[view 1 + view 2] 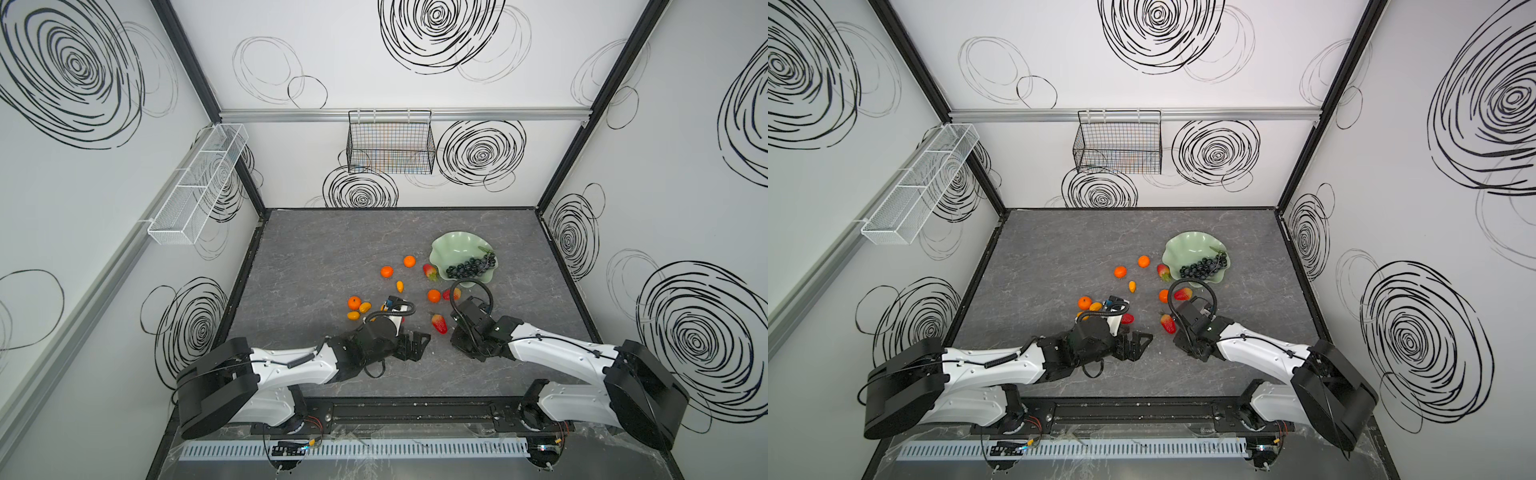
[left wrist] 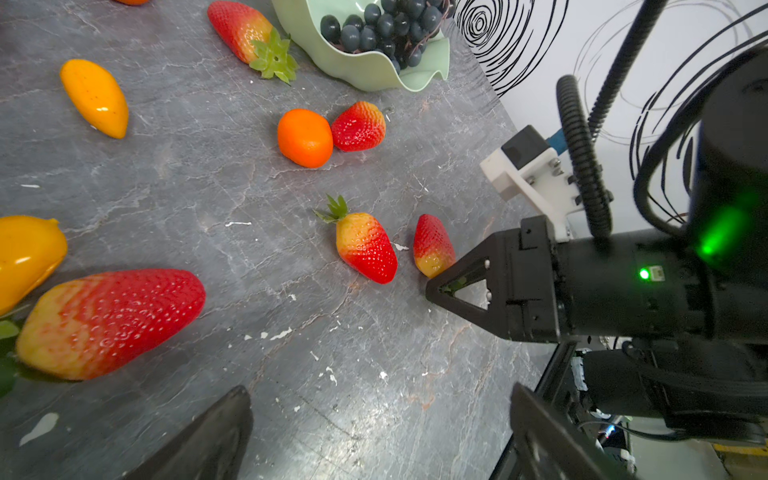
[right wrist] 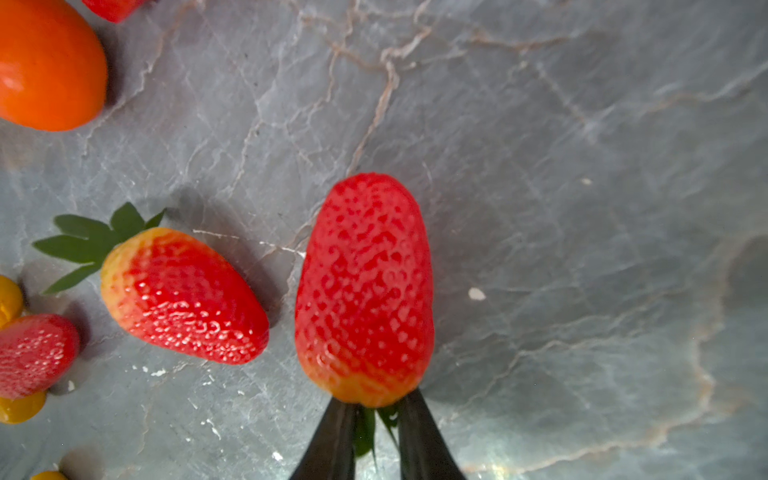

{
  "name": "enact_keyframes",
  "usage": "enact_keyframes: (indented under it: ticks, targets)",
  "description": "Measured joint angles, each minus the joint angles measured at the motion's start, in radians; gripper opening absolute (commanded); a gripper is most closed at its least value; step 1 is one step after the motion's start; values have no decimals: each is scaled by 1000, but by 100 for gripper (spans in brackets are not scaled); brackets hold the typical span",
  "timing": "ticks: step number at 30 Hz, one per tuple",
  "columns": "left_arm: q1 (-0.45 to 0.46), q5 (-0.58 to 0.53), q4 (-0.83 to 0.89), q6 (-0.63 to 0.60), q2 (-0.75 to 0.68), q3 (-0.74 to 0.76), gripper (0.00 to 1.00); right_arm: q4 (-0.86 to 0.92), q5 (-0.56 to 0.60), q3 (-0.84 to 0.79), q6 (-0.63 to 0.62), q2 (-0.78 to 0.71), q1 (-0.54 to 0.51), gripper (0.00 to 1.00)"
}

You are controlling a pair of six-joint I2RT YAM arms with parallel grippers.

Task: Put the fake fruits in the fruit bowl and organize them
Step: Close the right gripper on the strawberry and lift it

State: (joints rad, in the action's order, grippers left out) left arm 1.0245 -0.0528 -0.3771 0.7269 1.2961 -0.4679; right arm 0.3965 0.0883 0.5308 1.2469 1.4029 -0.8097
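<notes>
The mint fruit bowl [image 1: 451, 245] [image 1: 1185, 245] [image 2: 365, 70] stands at the right rear and holds the dark grape bunch [image 1: 471, 266] [image 2: 382, 25]. Tangerines [image 1: 409, 261], kumquats [image 1: 400, 286] and strawberries [image 1: 430, 272] lie scattered on the grey table in front of it. My right gripper [image 3: 376, 409] is shut on the leafy top of a strawberry [image 3: 365, 291] [image 2: 432, 245], which lies beside a second strawberry [image 3: 183, 299] [image 1: 439, 323]. In both top views the right wrist hides this grip. My left gripper [image 2: 382, 415] [image 1: 411, 345] is open over bare table, with another strawberry [image 2: 108, 320] beside it.
A black wire basket [image 1: 390, 143] hangs on the back wall and a white mesh tray [image 1: 199, 183] on the left wall. A tangerine [image 1: 434, 295] and a strawberry [image 1: 452, 294] lie between the right arm and the bowl. The two grippers are close together near the table's front.
</notes>
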Motion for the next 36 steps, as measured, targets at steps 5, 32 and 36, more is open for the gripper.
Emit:
enact_keyframes:
  ticks: [5,32,36]
  targets:
    - [0,0,0,0,0,0,99,-1,2,0,-9,-1,0,14]
    - [-6,-115,171,73,-103,-98,99,63,146,-2,-114,-345,0,0]
    - [-6,-132,197,78,-123,-98,99,35,160,-2,-196,-395,10,0]
